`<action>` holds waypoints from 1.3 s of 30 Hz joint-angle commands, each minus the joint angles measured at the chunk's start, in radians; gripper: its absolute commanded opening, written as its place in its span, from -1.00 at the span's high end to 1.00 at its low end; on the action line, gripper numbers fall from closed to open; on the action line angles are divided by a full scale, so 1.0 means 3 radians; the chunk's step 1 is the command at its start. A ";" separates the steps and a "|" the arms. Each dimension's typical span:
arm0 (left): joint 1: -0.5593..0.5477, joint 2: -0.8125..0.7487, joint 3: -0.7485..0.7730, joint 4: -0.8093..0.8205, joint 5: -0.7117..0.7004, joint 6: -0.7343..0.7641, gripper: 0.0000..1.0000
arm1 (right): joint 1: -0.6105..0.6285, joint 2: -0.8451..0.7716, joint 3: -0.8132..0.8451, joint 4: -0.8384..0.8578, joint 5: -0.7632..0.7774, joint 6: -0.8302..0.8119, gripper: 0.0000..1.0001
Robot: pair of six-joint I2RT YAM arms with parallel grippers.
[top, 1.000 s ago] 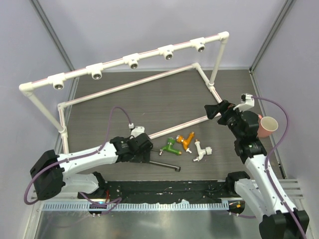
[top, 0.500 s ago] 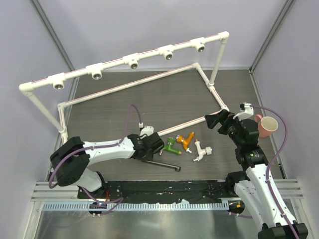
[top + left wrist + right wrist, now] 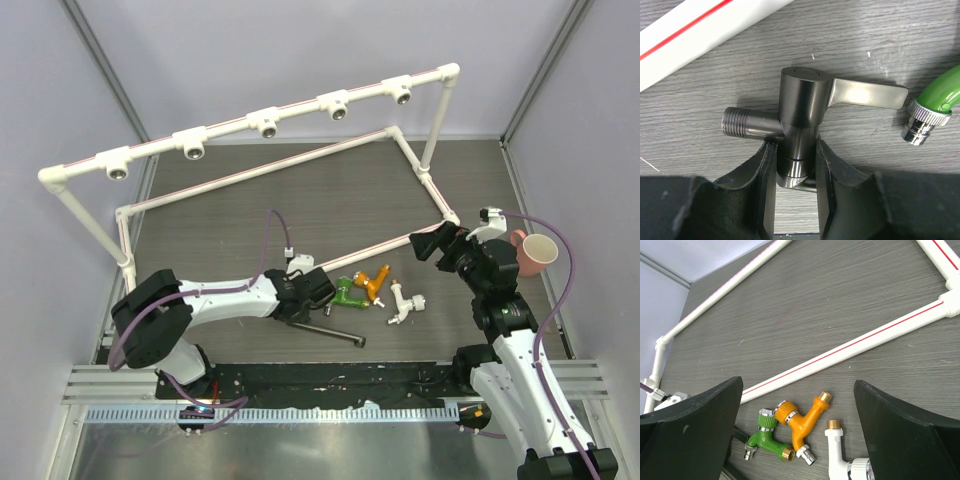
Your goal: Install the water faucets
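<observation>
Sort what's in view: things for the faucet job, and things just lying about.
For the job:
black faucet
green faucet
orange faucet
white faucet
pipe frame

Lying about:
pink cup

left hand (image 3: 794,150) | moved right, now clamped on | black faucet (image 3: 802,100)

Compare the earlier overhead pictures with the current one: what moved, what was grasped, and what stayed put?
The left hand slid right and closed on the body of the black faucet. The right hand retreated slightly, still open. The green faucet, orange faucet and white faucet stayed put.
</observation>
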 commanded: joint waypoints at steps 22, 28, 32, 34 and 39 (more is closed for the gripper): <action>-0.0021 -0.2291 -0.0168 0.0539 -0.1073 0.0688 1.00 | 0.0248 0.0211 0.0349 0.0626 -0.1590 0.0340 -0.83; -0.0021 -0.2286 -0.0158 0.0917 -0.1201 0.1112 1.00 | 0.1089 0.0414 0.0487 0.0709 -0.1183 0.0382 -0.79; -0.0021 -0.2265 -0.0143 0.1066 -0.1324 0.1251 1.00 | 0.1694 0.0670 0.0554 0.0872 -0.0916 0.0387 -0.73; -0.0021 -0.2265 -0.0128 0.1102 -0.1375 0.1256 1.00 | 0.1873 0.0767 0.0584 0.0923 -0.0819 0.0377 -0.70; -0.0021 -0.2265 -0.0158 0.1214 -0.1472 0.1215 1.00 | 0.2339 0.1095 0.0646 0.1061 -0.0471 0.0326 -0.65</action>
